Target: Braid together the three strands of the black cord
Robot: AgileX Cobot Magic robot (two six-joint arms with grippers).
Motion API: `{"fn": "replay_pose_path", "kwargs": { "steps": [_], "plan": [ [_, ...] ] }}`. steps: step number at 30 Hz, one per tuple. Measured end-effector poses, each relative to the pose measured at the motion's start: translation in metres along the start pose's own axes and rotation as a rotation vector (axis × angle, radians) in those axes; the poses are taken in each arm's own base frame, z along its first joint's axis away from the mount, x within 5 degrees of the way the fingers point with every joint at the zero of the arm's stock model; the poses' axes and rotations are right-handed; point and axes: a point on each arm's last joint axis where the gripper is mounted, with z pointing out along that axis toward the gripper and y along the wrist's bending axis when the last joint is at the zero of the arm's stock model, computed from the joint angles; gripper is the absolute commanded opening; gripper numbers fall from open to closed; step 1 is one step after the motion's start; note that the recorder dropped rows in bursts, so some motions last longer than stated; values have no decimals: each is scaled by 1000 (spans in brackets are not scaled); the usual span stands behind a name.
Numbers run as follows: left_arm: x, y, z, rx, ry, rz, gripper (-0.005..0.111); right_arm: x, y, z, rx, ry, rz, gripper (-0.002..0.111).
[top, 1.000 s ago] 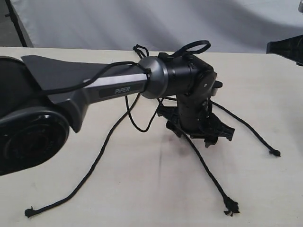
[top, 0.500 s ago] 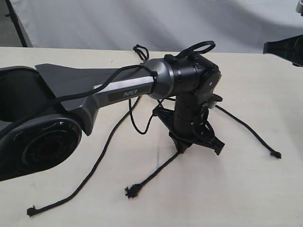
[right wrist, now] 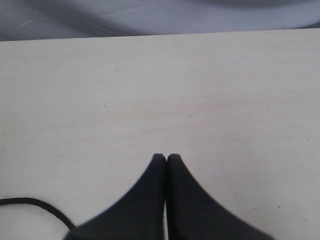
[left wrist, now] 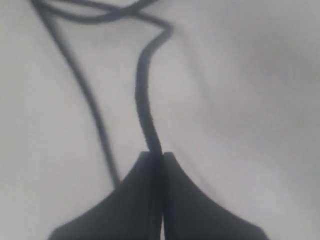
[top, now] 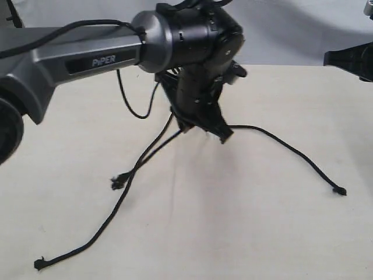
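strand [left wrist: 141, 100] pinched in left jaws | right jaws closed, empty | strand tops behind arm [top: 87, 55]

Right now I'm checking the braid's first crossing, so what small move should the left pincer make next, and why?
Probably lower and open the left pincer. It is shut on the held strand, whose knotted end already lies beyond the left strand, so the crossing looks made; the right strand lies apart.

The only readable text is "PiPER", in white letters on the grey arm [top: 87, 58], upper left of the frame.
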Motion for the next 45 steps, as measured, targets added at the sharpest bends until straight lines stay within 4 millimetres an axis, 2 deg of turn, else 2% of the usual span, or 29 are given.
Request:
{"fn": "replay_pose_path", "kwargs": {
  "steps": [6,9,11,14,17,20,23,26,29,31,36,40,45],
  "plan": [
    [40,62,49,-160,196,-107,1,0,0,0,-1,-1,0,-1],
    [63,84,74,-179,264,-143,1,0,0,0,-1,-1,0,-1],
    [74,87,87,-167,282,-147,1,0,0,0,-5,-5,0,-1],
    [85,79,99,-115,294,-158,1,-1,1,0,-16,-15,0,-1],
    [86,66,96,-45,266,-141,1,-2,2,0,-21,-20,0,-1],
    [86,43,89,60,258,-113,1,-2,2,0,-22,-22,0,-1],
    [81,6,77,175,231,-52,1,-2,2,0,-22,-22,0,-1],
    [76,-31,63,213,169,54,1,-2,2,0,-23,-23,0,-1],
    [72,-44,53,187,86,71,1,-2,2,0,-23,-23,0,-1],
    [72,-38,44,145,69,31,1,-2,2,0,-23,-23,0,-1],
    [75,10,18,7,56,-130,1,0,2,0,-27,-20,-1,-1],
    [83,44,22,-36,109,-222,1,1,3,1,-33,-22,-2,-1],
    [96,57,36,-42,160,-257,1,1,3,1,-37,-26,-2,-1]
  ]
}}
